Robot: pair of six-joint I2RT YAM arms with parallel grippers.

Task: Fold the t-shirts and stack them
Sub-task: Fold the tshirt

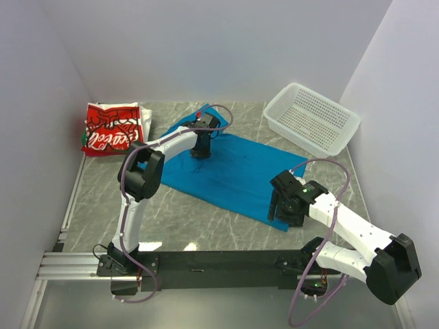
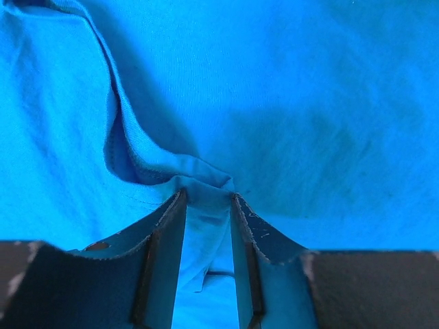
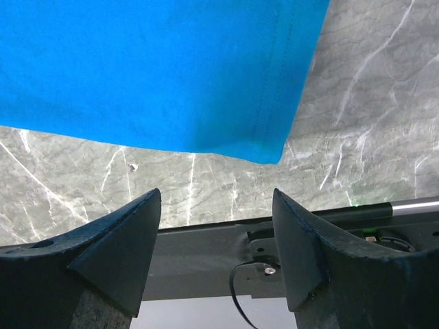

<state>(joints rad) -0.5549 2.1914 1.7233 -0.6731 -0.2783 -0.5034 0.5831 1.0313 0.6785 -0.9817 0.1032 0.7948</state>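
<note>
the blue shirt is lying spread across the middle of the table, running from far left to near right. the left gripper is pressing down on its far left part. the left wrist view is showing its fingers clenched on a small ridge of blue cloth, with a ribbed edge curling away just beyond the tips. the right gripper is hanging at the shirt's near right corner. in its wrist view the jaws are standing wide apart with nothing between them, and the stitched corner of the hem is lying on the marble just beyond the tips. the red shirt is sitting folded at the far left corner of the table, close beside the blue one, with its white script facing up. a white basket is resting at the far right, near the blue shirt's right edge.
</note>
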